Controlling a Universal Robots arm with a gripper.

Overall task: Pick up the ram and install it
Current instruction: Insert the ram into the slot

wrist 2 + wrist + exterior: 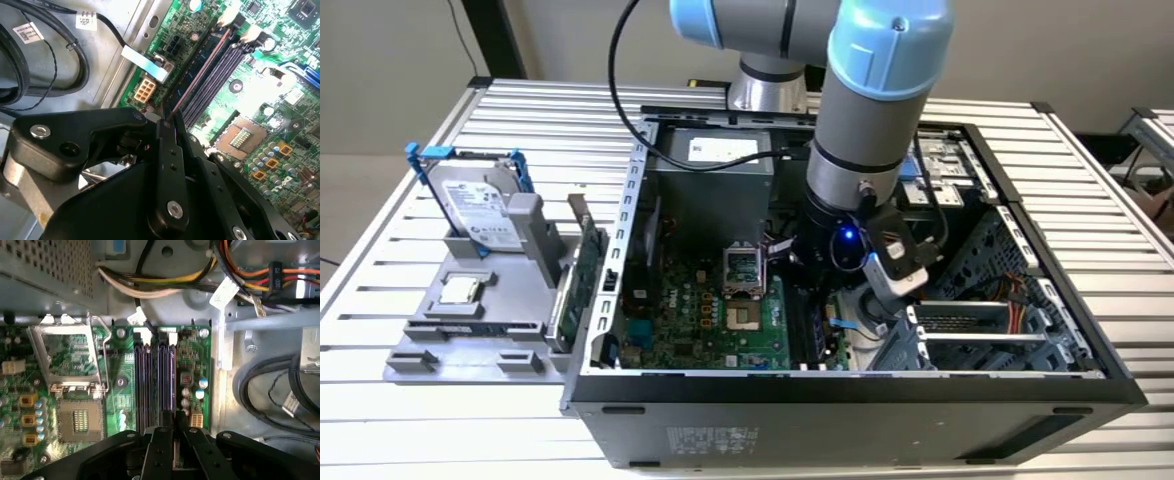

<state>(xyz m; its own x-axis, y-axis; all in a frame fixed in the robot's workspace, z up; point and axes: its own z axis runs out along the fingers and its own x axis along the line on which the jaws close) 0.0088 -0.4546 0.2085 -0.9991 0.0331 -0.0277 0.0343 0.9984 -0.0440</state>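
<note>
The ram (197,62) is a thin blue-green stick. It stands on edge in the outermost black slot of the green motherboard (707,320), inside the open computer case. In the first wrist view the ram (173,385) is a narrow line beside the free slots (142,385). My gripper (167,122) is down over the near end of the stick, and its black fingers (160,440) are open around the ram's upper edge. In the exterior view the gripper (834,315) sits low in the case, just off the exterior view's right of the processor socket (744,275).
White slot latches (145,335) sit at the far end of the slots. Bundled power cables (165,285) and black cables (30,60) lie close by. On the exterior view's left, a grey fixture (467,340) holds a hard drive in a blue frame (474,205) and a green expansion card (580,265).
</note>
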